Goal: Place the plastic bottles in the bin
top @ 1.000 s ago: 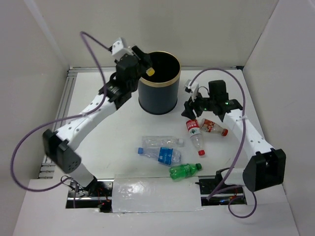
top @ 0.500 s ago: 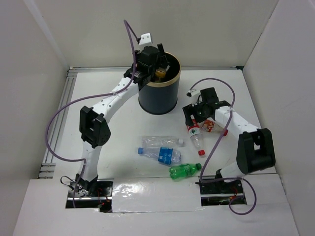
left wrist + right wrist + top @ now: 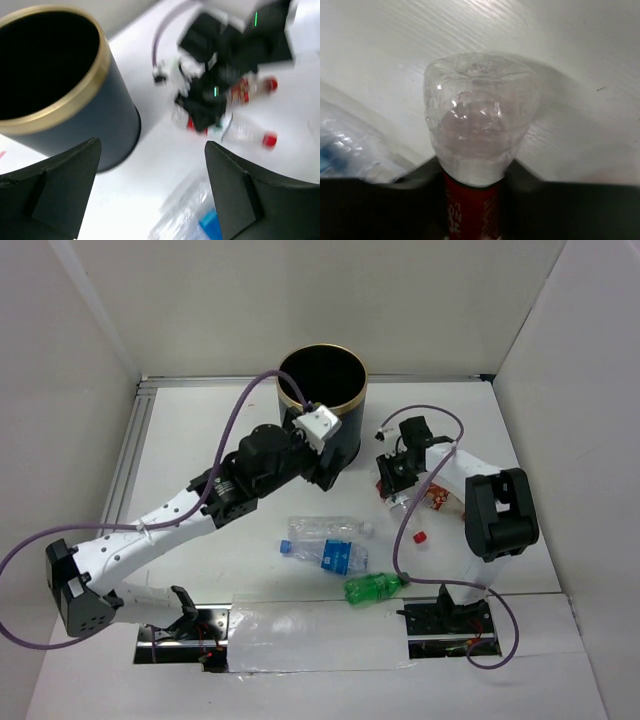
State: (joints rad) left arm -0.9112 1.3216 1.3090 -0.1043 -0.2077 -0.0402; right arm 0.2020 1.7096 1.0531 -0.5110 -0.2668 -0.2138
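From above, five plastic bottles lie on the tabletop [image 3: 480,430] outside the bin [image 3: 345,440]: a clear bottle [image 3: 325,528], a blue-labelled bottle [image 3: 338,556] and a green bottle [image 3: 375,587] in front of it, and a red-labelled bottle [image 3: 405,512] and another [image 3: 438,500] to its right. The bin's dark inside shows you nothing. In your left wrist view, the left tool [image 3: 150,200] gapes wide and empty beside the bin. In your right wrist view, the right tool [image 3: 472,200] looks clamped on the red-labelled bottle, whose print is unreadable.
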